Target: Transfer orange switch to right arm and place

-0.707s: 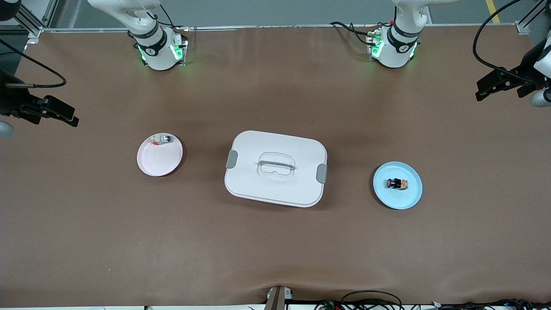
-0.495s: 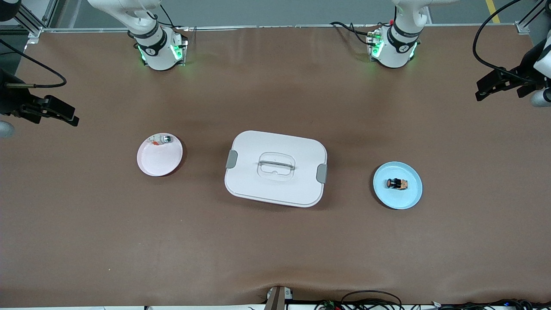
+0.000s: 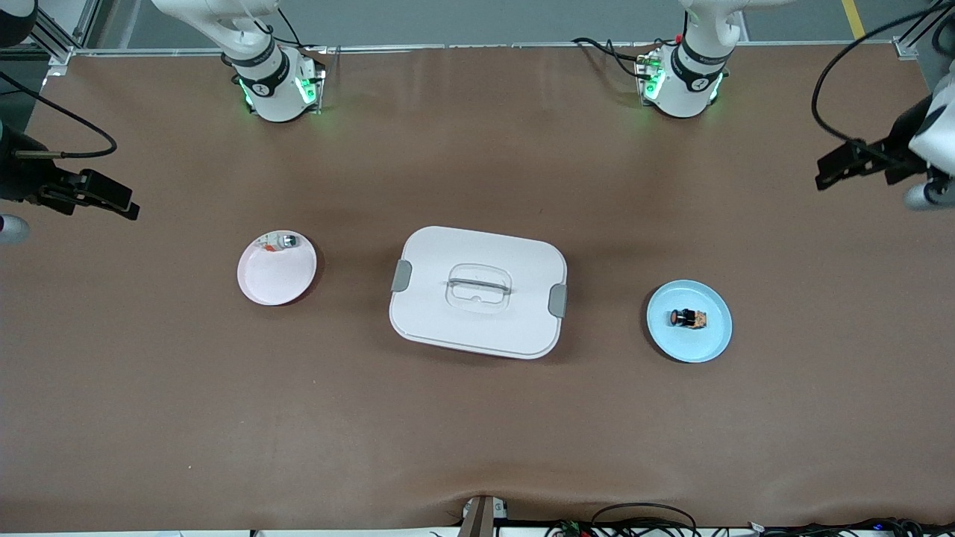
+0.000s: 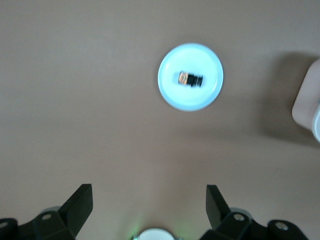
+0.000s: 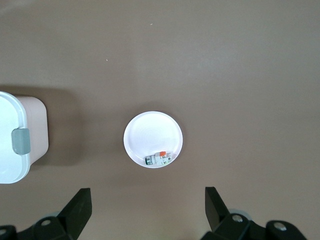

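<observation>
Orange switch (image 3: 688, 318): I see it lying on its side on the light blue plate (image 3: 712, 344), toward the left arm's end of the table, untouched.
Left gripper (image 4: 149, 202): up in the air over the table's edge at the left arm's end, fingers spread wide, holding nothing (my wrist view looks down on the blue plate and the switch).
Right gripper (image 5: 148, 202): up over the right arm's end of the table, fingers also wide apart and empty.
Pink plate (image 3: 272, 283): toward the right arm's end, with a small grey-white part (image 3: 280, 242) bearing an orange bit on the rim farthest from the front camera.
White lidded box (image 3: 477, 291): between the two plates, lid on, grey latches at both ends, clear handle on top.
</observation>
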Robot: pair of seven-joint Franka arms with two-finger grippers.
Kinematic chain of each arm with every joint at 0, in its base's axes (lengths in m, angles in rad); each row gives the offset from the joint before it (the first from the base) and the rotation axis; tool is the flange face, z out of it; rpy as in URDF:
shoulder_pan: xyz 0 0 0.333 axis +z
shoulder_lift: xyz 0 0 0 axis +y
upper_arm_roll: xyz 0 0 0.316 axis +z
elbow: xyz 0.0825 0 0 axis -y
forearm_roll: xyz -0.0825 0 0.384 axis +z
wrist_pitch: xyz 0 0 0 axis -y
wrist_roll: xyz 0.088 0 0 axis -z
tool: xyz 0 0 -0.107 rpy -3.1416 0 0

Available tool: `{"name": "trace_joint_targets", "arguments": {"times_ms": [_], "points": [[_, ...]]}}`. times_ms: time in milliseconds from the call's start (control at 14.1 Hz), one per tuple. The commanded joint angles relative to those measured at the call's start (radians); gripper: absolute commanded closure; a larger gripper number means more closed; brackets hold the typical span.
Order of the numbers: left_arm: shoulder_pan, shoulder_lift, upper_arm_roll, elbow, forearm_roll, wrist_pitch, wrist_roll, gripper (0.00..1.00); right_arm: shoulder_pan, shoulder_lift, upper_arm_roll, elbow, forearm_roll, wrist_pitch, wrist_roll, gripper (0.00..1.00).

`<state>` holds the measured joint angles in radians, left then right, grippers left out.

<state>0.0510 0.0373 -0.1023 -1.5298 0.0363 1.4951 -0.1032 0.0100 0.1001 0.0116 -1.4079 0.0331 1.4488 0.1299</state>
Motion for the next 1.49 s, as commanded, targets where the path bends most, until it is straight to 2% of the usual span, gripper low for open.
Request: {"name": "trace_joint_targets", "arguments": {"times_ms": [0,354,566,1132,1415], "points": [[-0.005,0.036,-0.004,-0.059,-0.004,0.129,0.0,0.0,-0.005,-0.03,0.005,-0.028,0.011,0.01,0.007,0.0],[-0.019,0.127,-0.033,-0.151,-0.007,0.321,0.0,0.0,-0.002,-0.03,0.007,-0.028,0.011,0.013,0.008,0.0],[-0.019,0.17,-0.065,-0.248,-0.007,0.483,0.005,0.0,0.005,-0.03,0.01,-0.026,0.011,0.016,0.008,0.0],[-0.016,0.288,-0.068,-0.469,0.04,0.87,0.042,0.0,0.016,-0.051,0.01,-0.054,0.056,0.035,0.086,0.0],[-0.016,0.378,-0.066,-0.481,0.06,0.968,0.043,0.0,0.091,-0.06,0.01,-0.049,0.065,0.041,0.239,0.0]]}}
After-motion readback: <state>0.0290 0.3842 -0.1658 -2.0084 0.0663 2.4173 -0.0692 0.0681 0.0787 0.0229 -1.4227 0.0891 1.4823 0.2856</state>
